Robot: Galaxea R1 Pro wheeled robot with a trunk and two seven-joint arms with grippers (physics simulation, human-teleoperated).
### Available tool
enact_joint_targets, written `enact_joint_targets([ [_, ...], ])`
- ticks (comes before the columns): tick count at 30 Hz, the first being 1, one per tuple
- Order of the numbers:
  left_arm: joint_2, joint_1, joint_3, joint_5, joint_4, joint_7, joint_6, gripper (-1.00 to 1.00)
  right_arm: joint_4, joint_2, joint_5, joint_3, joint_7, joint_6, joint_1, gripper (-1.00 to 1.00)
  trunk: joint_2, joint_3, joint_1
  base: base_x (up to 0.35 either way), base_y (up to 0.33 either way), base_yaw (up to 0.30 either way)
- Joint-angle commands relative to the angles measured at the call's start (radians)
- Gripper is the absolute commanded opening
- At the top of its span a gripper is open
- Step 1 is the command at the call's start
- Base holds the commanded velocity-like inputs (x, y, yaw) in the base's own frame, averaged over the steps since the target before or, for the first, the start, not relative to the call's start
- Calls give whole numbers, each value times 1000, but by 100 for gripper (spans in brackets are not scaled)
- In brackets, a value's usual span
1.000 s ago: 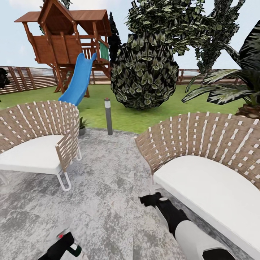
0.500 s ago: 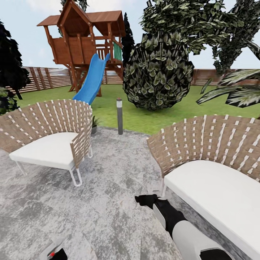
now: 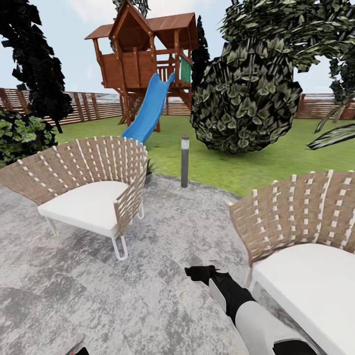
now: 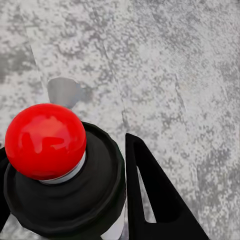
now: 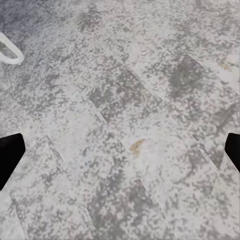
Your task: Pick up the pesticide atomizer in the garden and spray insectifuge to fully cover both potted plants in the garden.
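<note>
My left gripper (image 4: 67,195) is shut on the pesticide atomizer (image 4: 45,140), whose dark body and red round top sit beside one black finger (image 4: 150,200) over the grey paving. In the head view a sliver of the atomizer (image 3: 76,351) with its red dot shows at the lower edge. My right gripper (image 3: 197,272) hangs low over the patio with nothing in it. In the right wrist view it (image 5: 120,150) is open, its fingertips far apart over bare paving. A few green leaves of a potted plant (image 3: 148,168) peek from behind the left wicker seat.
A wicker seat (image 3: 93,182) with a white cushion stands on the left of the patio (image 3: 162,231), another (image 3: 301,231) close on the right. A grey bollard lamp (image 3: 185,161) stands at the patio's far edge. Lawn, a round bush (image 3: 244,98), a treehouse with blue slide (image 3: 148,113) and fence lie beyond.
The whole head view has swung to the left, so chairs, lamp and treehouse sit further right in the picture. The atomizer has dropped almost out of the lower edge.
</note>
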Motion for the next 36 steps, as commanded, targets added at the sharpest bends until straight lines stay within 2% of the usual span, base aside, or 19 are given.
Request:
enact_joint_targets([
  [1,0,0,0,0,0,0,0,-100,0,0,0,-1,0,-1,0,100,0,0,0,319,112,269],
  [3,0,0,0,0,1,0,0,-100,-1,0,0,-12,0,-1,0,100,0,0,0,319,110,269],
  [4,0,0,0,0,6,0,0,-100,-1,0,-3,-35,-1,0,0,100,0,0,0,320,55,269],
  [6,0,0,0,0,14,0,0,-100,0,0,-13,-112,-13,-4,0,100,0,0,0,319,21,269],
  [7,0,0,0,0,15,0,0,-100,0,0,-15,-138,-23,-7,0,100,0,0,0,319,9,269],
  [9,-1,0,-1,0,19,0,-1,-100,3,0,-14,-192,-84,-37,0,100,0,0,0,320,2,260],
  [24,-3,0,-2,0,19,0,-2,-100,3,0,-15,-196,-96,-63,0,100,0,-4,0,319,31,265],
  [29,-4,0,-2,1,19,0,-2,-100,2,0,-18,-202,-170,-77,0,100,0,-6,0,319,0,266],
  [36,-5,0,-2,2,19,0,-2,-100,-6,0,-17,-221,-214,-129,0,100,0,-9,0,320,0,266],
])
